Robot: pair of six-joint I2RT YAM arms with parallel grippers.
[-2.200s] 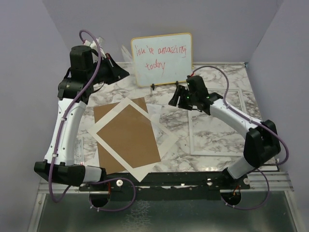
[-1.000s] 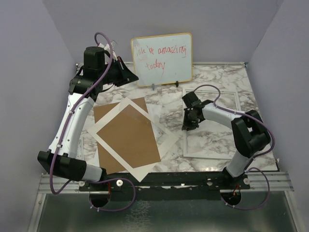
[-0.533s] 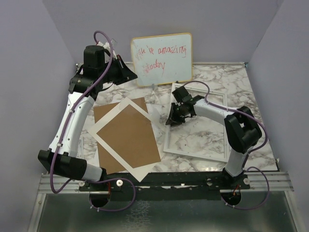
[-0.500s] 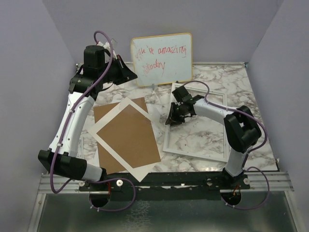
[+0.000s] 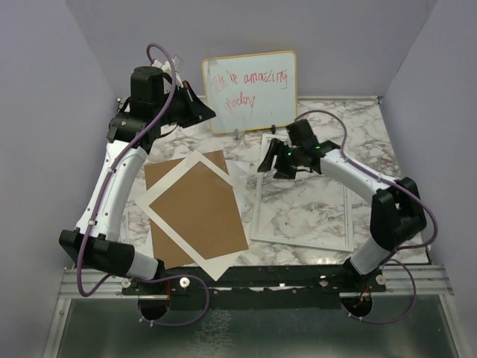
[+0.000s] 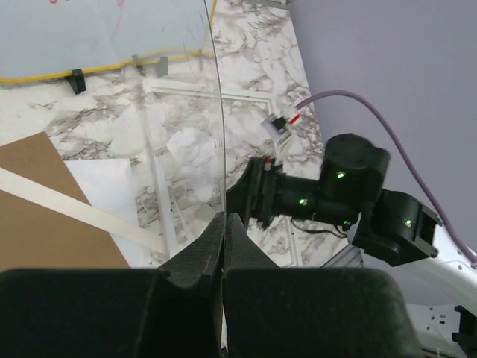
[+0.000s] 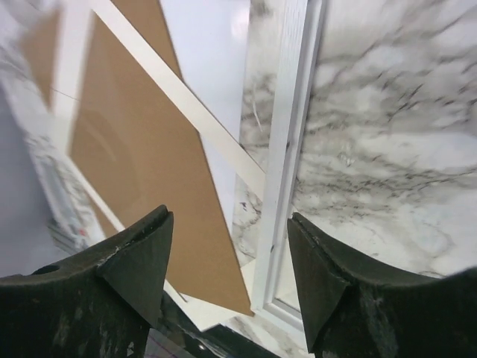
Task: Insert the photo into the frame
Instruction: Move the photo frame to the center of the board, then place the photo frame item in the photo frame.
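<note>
A marble bench (image 5: 328, 119) inside purple walls carries the frame (image 5: 298, 212), lying flat. Behind the frame stands a whiteboard (image 5: 250, 89). Left of the frame lie a mat (image 5: 257, 218) over a brown board (image 5: 168, 177) and the photo (image 6: 104, 190), white back up, print hidden, partly under the mat. The right fingers (image 7: 138, 261) gape above the frame's left rim. The left fingers (image 6: 197, 261) pinch a barely visible clear sheet (image 6: 220, 149).

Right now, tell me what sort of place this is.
Probably a robot lab test booth: plain lilac walls enclose a marble-patterned tabletop, and a white-and-black left arm and right arm are bolted along its near edge.
</note>
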